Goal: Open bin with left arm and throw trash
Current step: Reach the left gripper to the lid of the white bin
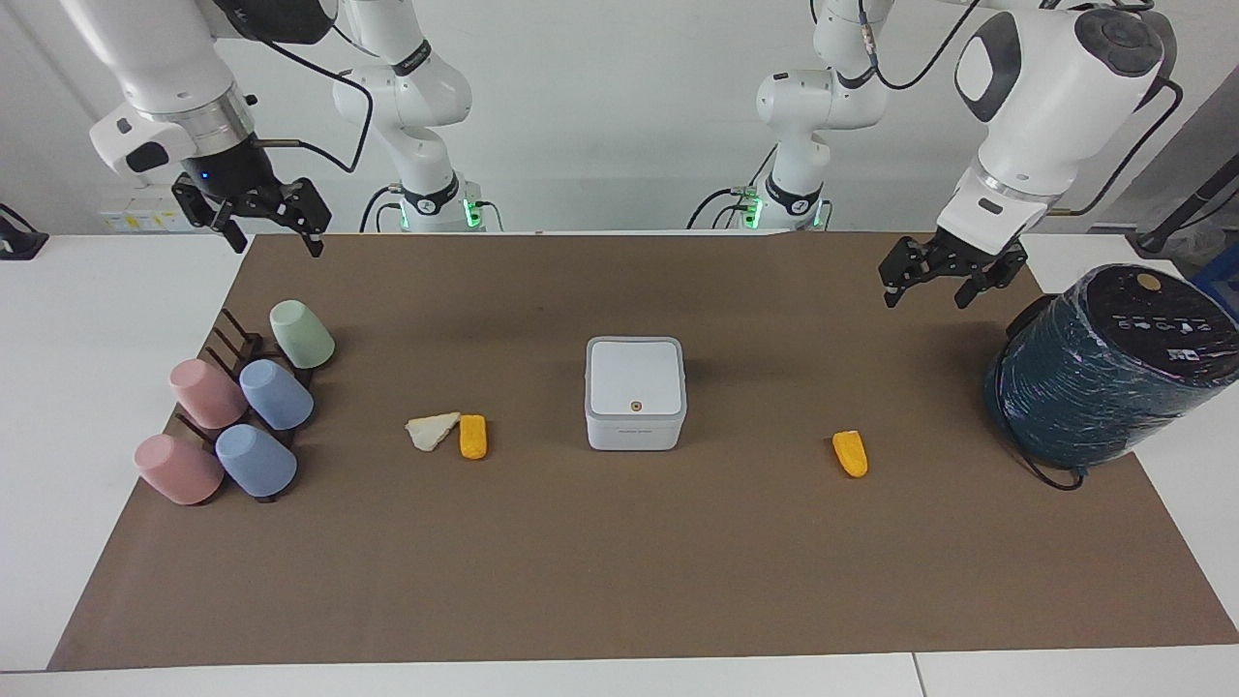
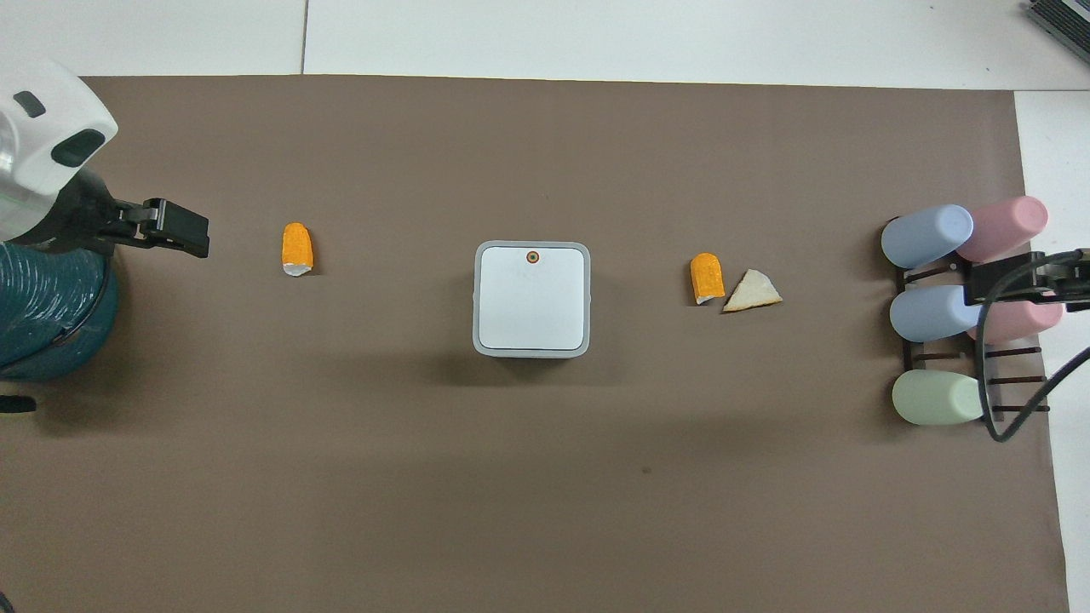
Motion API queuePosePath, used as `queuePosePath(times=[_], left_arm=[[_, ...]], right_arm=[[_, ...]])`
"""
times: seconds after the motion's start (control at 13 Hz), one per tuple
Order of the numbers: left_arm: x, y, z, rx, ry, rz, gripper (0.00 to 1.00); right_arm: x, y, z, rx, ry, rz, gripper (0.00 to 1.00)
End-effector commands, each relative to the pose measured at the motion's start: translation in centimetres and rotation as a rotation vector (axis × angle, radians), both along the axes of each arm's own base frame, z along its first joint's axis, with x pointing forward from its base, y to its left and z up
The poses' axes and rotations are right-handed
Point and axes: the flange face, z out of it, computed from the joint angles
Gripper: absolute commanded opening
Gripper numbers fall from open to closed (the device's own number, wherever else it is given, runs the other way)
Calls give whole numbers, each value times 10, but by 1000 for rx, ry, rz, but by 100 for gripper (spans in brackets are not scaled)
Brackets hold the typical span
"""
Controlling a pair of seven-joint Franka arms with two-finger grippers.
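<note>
Facing view: The bin [image 1: 635, 392] was found at the middle of the brown mat [image 1: 619, 581], lid shut, the orange dot on the lid toward the edge away from the robots. One orange piece [image 1: 472, 437] lay beside the bin toward the right arm's end, touching or just beside a cream triangular scrap [image 1: 433, 430]. A second orange piece [image 1: 851, 453] lay toward the left arm's end, well apart from the bin. The left gripper [image 1: 926, 287] was held in the air over the mat near the robots' edge, beside a dark teal cylinder [image 1: 1103, 373] at the mat's end; its fingers were seen spread, with nothing between them. The right gripper [image 1: 276, 240] was held over the mat's corner nearest the robots, fingers spread and empty. Five pastel cups [image 1: 242, 411] lay on a dark rack at that end.

Overhead view: The bin [image 2: 532, 298] was again noted at mid-mat with its lid down. The lone orange piece [image 2: 297, 249] lay between the bin and the left gripper [image 2: 174, 228]. The other orange piece [image 2: 707, 278] and the scrap [image 2: 752, 291] lay between the bin and the cups [image 2: 945, 315]. The right gripper [image 2: 992, 285] was seen over the cup rack.
</note>
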Motion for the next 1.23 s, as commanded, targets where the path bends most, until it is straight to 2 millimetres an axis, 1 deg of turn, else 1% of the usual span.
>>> queuePosePath(times=[0.0, 0.31, 0.54, 0.77, 0.85, 1.08, 1.15], left_arm=[[-10, 1, 0, 18, -2, -15, 100], [-10, 1, 0, 19, 0, -11, 100], [-13, -6, 0, 19, 1, -12, 100], [-12, -15, 0, 15, -25, -27, 100], [-14, -25, 1, 15, -25, -42, 77], [-20, -44, -3, 13, -14, -48, 1], [-22, -52, -3, 12, -15, -61, 0]], right_arm=[[-8, 2, 1, 1, -5, -12, 100], [-8, 2, 1, 1, -5, -12, 100], [-8, 2, 0, 1, -5, -12, 100], [-9, 3, 0, 1, -4, -11, 100], [-9, 2, 0, 1, -4, -14, 100], [-9, 3, 0, 1, -5, -12, 100], [-9, 3, 0, 1, -5, -12, 100]])
